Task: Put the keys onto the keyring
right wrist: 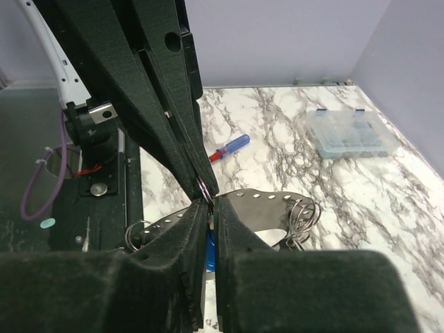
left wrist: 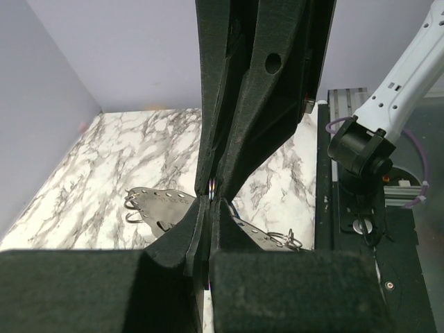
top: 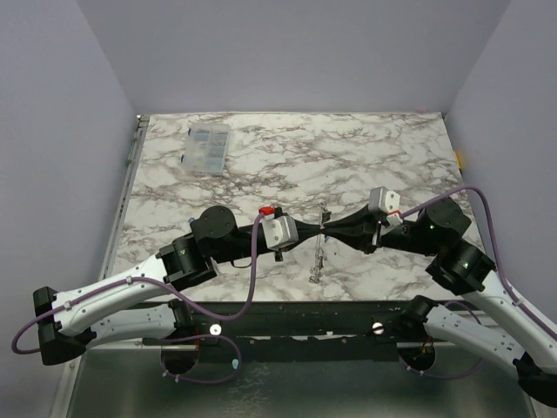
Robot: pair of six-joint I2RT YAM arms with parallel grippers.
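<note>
Left tool (left wrist: 210, 200) pinched shut on keyring (right wrist: 260, 200) | right tool (right wrist: 210, 204) clamped on same keyring | toward near tabletop (top: 365, 157) edge; far half open | one box (top: 207, 146)

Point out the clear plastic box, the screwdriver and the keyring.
clear plastic box (right wrist: 352, 134), right wrist view, on its lid.
screwdriver (right wrist: 229, 148), right wrist view, on its handle.
keyring (right wrist: 267, 200), right wrist view, on its perforated band.

Marble table (top: 348, 165): clear box (top: 209, 146) far-left corner, screwdriver (right wrist: 229, 148).
</note>
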